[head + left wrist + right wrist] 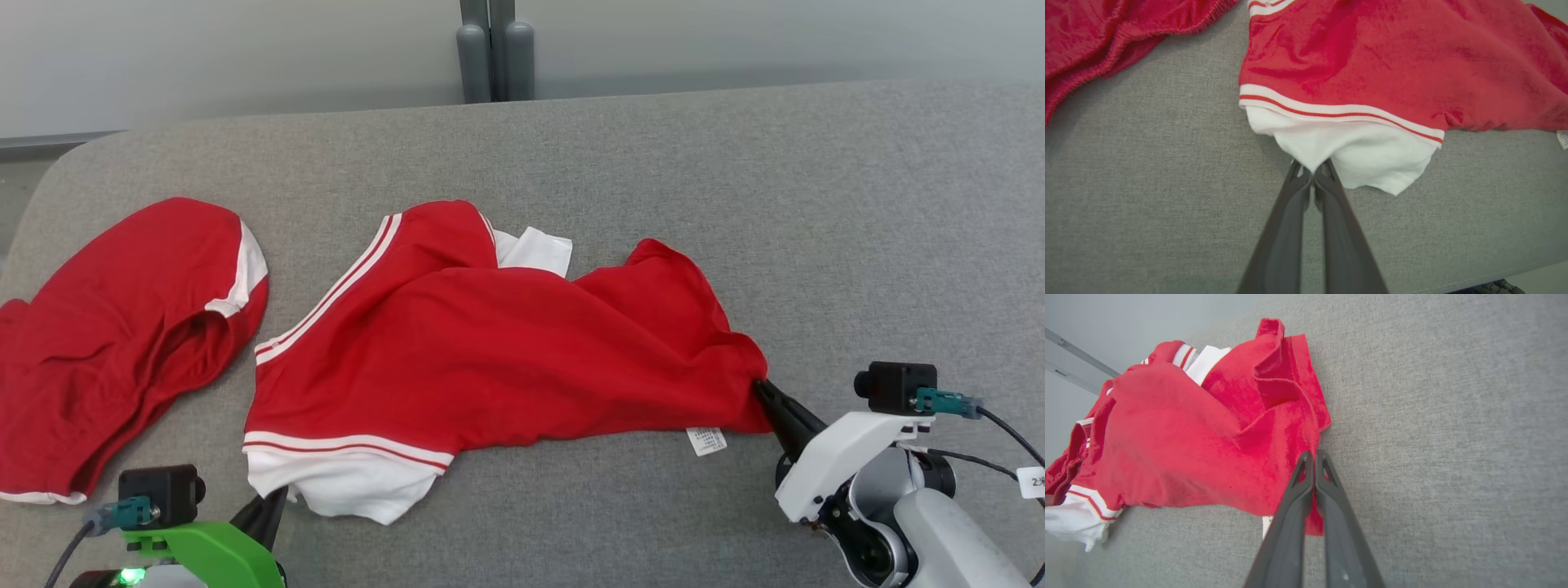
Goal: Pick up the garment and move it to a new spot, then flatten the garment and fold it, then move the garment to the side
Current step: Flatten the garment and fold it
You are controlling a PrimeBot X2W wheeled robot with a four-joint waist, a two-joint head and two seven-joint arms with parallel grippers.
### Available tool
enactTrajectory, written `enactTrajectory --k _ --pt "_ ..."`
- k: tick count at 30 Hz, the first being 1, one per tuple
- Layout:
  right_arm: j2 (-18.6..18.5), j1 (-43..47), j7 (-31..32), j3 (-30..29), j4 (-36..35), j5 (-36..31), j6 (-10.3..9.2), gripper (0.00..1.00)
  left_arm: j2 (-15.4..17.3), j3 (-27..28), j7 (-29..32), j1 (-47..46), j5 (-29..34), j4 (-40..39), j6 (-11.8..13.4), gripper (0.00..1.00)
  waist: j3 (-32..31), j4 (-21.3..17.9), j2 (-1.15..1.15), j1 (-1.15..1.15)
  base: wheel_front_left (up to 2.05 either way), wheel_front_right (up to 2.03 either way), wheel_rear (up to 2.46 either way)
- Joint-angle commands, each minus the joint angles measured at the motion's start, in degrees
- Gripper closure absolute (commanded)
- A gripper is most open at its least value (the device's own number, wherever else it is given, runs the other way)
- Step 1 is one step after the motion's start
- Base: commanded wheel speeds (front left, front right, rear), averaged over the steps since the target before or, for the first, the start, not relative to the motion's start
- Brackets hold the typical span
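Red garment [490, 359] w/ white trim lies crumpled mid grey surface [816, 204]. L pincer [1312, 170] is clamped on its white near-left corner; R pincer [1314, 457] is pinched tight on the red edge at its right end, by the white label [706, 439]. 2nd red garment [114, 327] lies apart at left

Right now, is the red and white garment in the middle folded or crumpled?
Crumpled: the garment lies wrinkled and bunched, the left tool and right tool each pinching an edge.
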Motion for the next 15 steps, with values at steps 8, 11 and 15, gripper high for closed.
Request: enactTrajectory --k 8,11,15 --pt "-1.63 1.75 -5.01 -1.01 -7.06 2.03 0.04 1.00 1.85 2.29 -3.45 -1.76 2.43 -7.81 0.76 1.00 -0.83 -0.48 0.00 0.00 0.00 0.00 0.00" --pt "-1.85 1.31 -6.60 -1.36 -10.05 2.80 0.03 1.00 1.45 2.94 -5.57 -3.87 3.54 -9.74 0.32 1.00 -0.32 -0.86 0.00 0.00 0.00 0.00 0.00" --pt "-2.25 -1.62 -7.97 -1.27 -13.09 4.00 0.04 1.00 1.42 3.45 -7.36 -9.21 4.86 -10.09 -0.71 1.00 1.50 -1.41 0.00 0.00 0.00 0.00 0.00"
